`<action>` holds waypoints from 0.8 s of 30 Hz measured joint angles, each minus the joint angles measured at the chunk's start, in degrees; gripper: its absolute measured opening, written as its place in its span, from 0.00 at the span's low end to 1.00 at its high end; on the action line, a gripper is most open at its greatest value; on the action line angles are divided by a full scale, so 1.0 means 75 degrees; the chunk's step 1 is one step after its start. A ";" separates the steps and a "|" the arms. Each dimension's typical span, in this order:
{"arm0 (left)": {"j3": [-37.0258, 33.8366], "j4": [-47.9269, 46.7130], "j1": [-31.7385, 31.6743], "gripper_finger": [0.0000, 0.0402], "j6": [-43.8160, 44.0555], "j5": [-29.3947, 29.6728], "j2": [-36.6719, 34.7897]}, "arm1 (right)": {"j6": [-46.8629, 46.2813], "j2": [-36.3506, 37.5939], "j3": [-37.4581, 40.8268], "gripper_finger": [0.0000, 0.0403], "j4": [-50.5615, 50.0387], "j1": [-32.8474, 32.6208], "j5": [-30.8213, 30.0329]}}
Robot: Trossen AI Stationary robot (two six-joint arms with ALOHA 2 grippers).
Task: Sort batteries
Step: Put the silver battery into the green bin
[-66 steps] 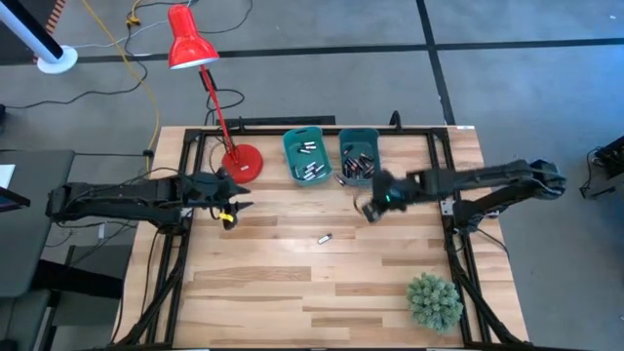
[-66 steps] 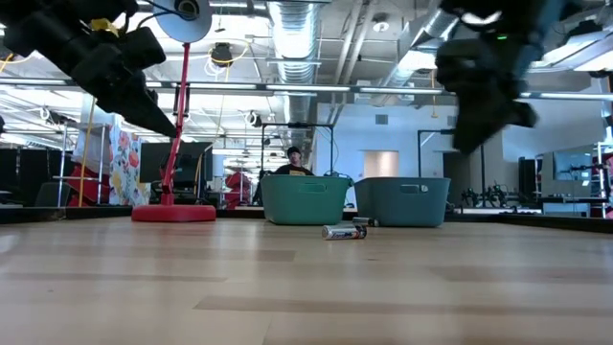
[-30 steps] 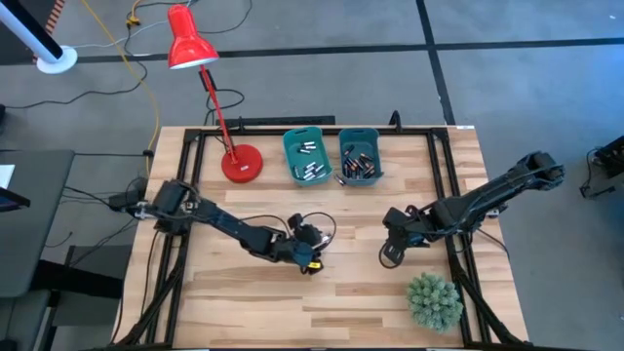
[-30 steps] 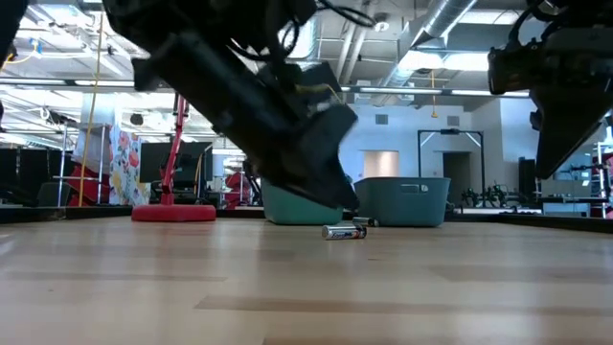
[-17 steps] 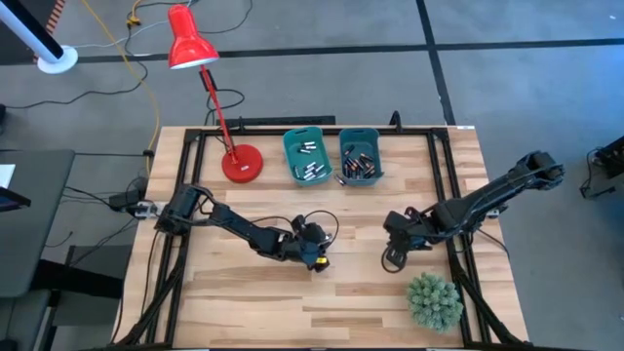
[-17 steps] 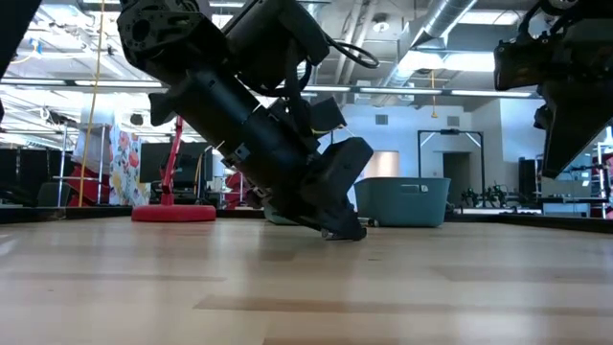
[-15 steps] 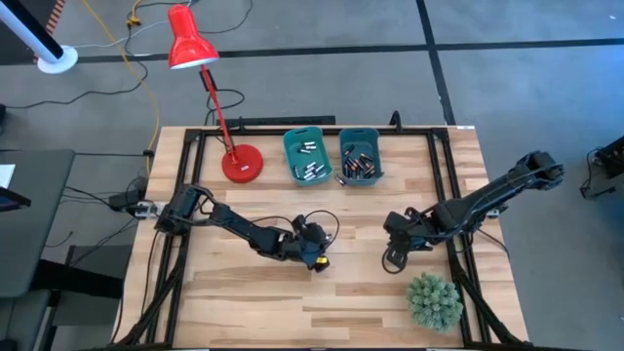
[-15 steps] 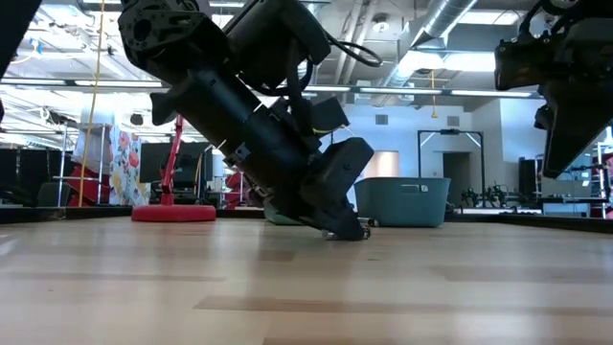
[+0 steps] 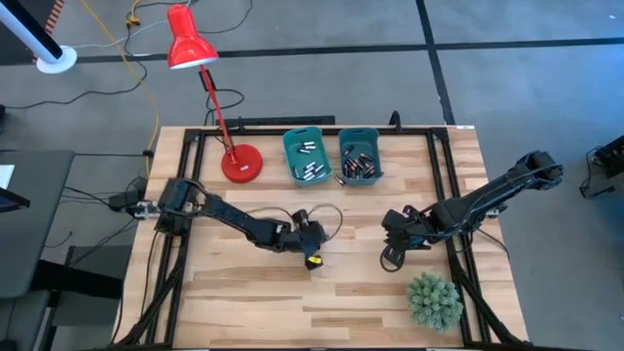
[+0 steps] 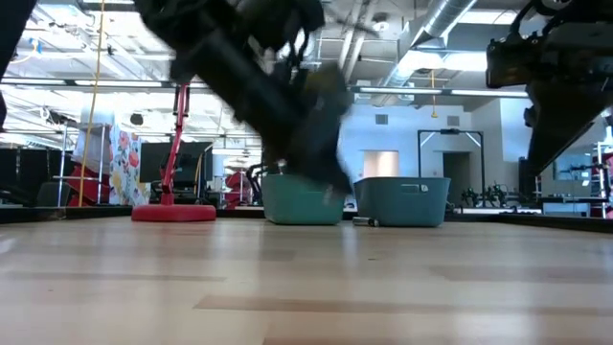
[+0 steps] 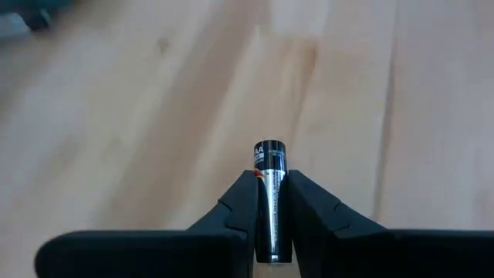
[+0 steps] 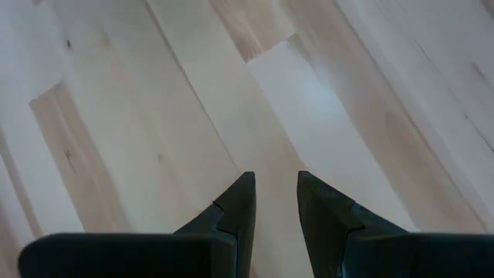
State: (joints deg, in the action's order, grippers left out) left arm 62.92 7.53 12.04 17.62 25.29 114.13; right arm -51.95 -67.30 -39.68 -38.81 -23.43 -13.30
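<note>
Mid-frame, the left gripper (image 11: pixel 272 202) has just clamped the dark silver-capped battery (image 11: pixel 270 193) and lifted it; right gripper (image 12: pixel 272 202) idles empty, fingers slightly apart.

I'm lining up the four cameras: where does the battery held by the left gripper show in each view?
High view: hidden under the left gripper, mid-table.
Low view: not discernible; the moving left arm blurs across the teal bins.
Left wrist view: the battery stands clamped between the fingers, over bare wood.
Right wrist view: not in it.
Shared landmark: the teal bins.
</note>
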 joint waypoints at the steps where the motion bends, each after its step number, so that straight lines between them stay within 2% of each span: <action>1: 0.0006 0.0047 -0.0142 0.11 -0.0060 -0.0119 -0.0223 | 0.0001 -0.0039 0.0000 0.28 0.0060 0.0020 -0.0042; 8: 0.0047 -0.0199 -0.1585 0.11 -0.1069 -0.0766 -0.2056 | -0.0004 -0.0623 0.0000 0.28 0.0921 0.0308 -0.0069; 12: 0.0437 -0.1153 -0.2654 0.11 -0.1667 -0.1246 -0.2772 | -0.0004 -0.1159 0.0000 0.28 0.1636 0.0542 -0.0072; 18: 0.1487 -0.2817 -0.4300 0.11 -0.2922 -0.2482 -0.2511 | -0.0076 -0.1930 0.0000 0.28 0.2445 0.1074 -0.0069; 24: 0.2277 -0.3887 -0.5469 0.11 -0.3871 -0.3383 -0.1450 | -0.0745 -0.2202 0.0000 0.28 0.2647 0.1620 -0.0066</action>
State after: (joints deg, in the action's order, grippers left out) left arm 79.99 -21.63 -28.98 -11.41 -0.09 103.26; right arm -57.54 -83.81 -39.68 -18.96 -11.28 -13.80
